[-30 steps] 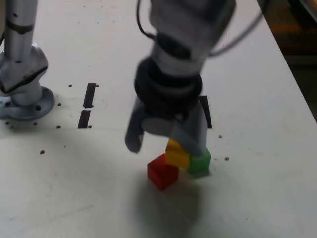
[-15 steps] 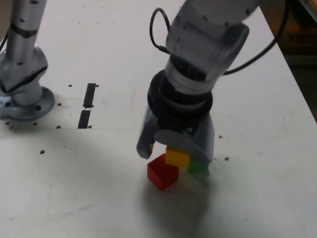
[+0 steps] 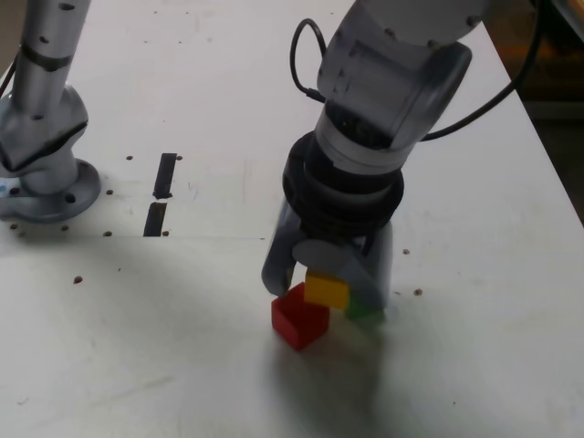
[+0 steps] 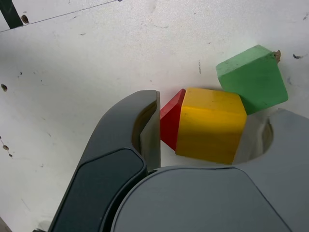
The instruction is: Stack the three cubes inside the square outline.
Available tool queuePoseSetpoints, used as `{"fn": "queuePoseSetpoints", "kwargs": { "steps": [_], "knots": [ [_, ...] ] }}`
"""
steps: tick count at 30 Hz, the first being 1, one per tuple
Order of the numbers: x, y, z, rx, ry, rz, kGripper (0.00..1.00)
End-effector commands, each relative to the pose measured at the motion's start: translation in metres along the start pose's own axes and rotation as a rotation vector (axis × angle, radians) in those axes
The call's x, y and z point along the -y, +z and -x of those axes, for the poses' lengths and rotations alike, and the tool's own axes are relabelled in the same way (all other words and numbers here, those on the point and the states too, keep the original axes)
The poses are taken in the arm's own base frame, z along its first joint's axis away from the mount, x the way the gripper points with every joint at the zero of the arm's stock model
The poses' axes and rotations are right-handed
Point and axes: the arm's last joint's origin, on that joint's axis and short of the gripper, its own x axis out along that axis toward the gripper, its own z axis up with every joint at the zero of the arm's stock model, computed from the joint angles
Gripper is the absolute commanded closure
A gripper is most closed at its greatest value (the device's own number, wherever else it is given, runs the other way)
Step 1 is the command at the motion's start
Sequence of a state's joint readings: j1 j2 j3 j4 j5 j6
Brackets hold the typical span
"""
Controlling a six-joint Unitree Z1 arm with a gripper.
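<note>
Where jaws straddle: yellow cube point(image 4: 210, 124) between, on top of red cube point(image 4: 171, 121).

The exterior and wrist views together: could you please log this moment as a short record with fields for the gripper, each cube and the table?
gripper: pointing down over the cubes, jaws either side of the yellow cube; grip not confirmed
yellow cube: between the jaws
red cube: on the table, partly under the yellow cube
green cube: on the table, just beyond the yellow cube, outside the jaws
table: white, two short black strips
square outline: not visible
</note>
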State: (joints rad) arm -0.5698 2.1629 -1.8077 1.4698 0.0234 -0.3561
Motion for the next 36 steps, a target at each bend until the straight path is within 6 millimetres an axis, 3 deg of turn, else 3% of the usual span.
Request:
{"fn": "queuePoseSetpoints", "kwargs": {
  "steps": [1, 9, 13, 19, 22, 24, 32, 36],
  "knots": [
    [0.0, 0.002, -0.002, -0.003, 0.006, -0.001, 0.63],
    [-0.002, 0.006, -0.007, -0.015, 0.022, 0.001, 0.69],
    [-0.007, -0.004, 0.001, -0.01, 0.029, 0.011, 0.76],
    [-0.034, -0.074, 0.02, 0.022, 0.043, 0.1, 0.78],
    [-0.049, -0.108, 0.019, 0.038, 0.054, 0.143, 0.78],
    [-0.055, -0.118, 0.012, 0.042, 0.056, 0.159, 0.78],
    [-0.06, -0.111, -0.034, 0.049, 0.016, 0.197, 0.78],
    [-0.059, -0.106, -0.048, 0.035, 0.014, 0.204, 0.78]
  ]
}}
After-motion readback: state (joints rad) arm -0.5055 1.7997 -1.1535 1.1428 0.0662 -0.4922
